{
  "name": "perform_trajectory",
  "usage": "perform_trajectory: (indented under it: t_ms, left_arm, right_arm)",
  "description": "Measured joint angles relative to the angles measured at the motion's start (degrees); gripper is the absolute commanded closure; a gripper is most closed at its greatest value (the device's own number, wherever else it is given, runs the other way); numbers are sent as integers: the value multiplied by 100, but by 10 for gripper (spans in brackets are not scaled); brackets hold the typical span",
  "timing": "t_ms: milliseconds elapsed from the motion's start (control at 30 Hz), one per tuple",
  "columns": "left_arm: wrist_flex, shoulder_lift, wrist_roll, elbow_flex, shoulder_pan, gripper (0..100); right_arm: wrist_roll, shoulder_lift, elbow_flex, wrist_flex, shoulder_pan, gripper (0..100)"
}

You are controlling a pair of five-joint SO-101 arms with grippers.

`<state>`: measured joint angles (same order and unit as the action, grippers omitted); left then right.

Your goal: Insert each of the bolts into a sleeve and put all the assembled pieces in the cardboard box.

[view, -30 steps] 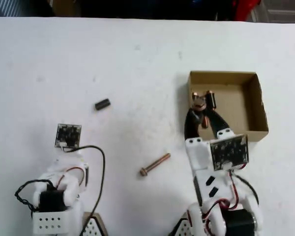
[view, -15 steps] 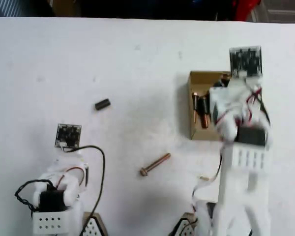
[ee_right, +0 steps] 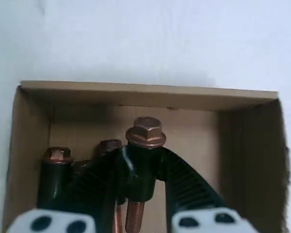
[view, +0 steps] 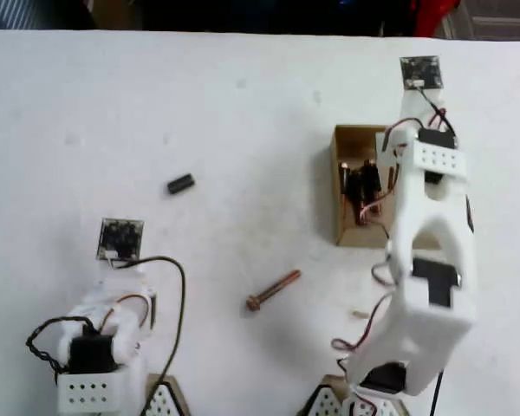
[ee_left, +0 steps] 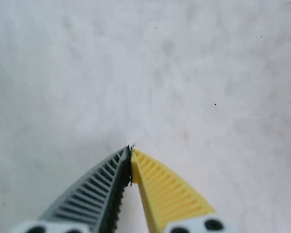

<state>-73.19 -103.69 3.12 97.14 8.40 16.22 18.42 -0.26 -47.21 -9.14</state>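
The right arm (view: 425, 217) covers most of the box (view: 347, 139), hiding its right wall and much of its floor. Inside the box, the right gripper (ee_right: 140, 167) clasps a bolt (ee_right: 145, 132). Between its fingers (ee_right: 189, 179), a black sleeve covers the shank, and the picture's edge cuts off the tip. Two more pieces (ee_right: 56, 170) beside the bolt sit half hidden behind them.

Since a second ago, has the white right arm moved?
Yes: the right arm reached forward from the brown cardboard box's near edge to past its far edge.
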Motion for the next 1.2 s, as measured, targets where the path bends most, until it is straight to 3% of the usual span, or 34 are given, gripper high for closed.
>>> perform_trajectory:
  t_ms: [233,333,467,933,1200]
  left_arm:
    - [0,0,0,0,0,976]
    - [0,0,0,0,0,974]
    - [0,0,0,0,0,974]
    - [0,0,0,0,0,975]
    - [0,0,0,0,0,975]
  right_arm:
    - [0,1424,-932,0,-18,971]
    - [0,1662,-1257,-158,-18,903]
    - [0,1776,-1714,-809,-18,830]
    - [0,1776,-4396,-3103,18,829]
    - [-123,1776,-6444,-4668,835,829]
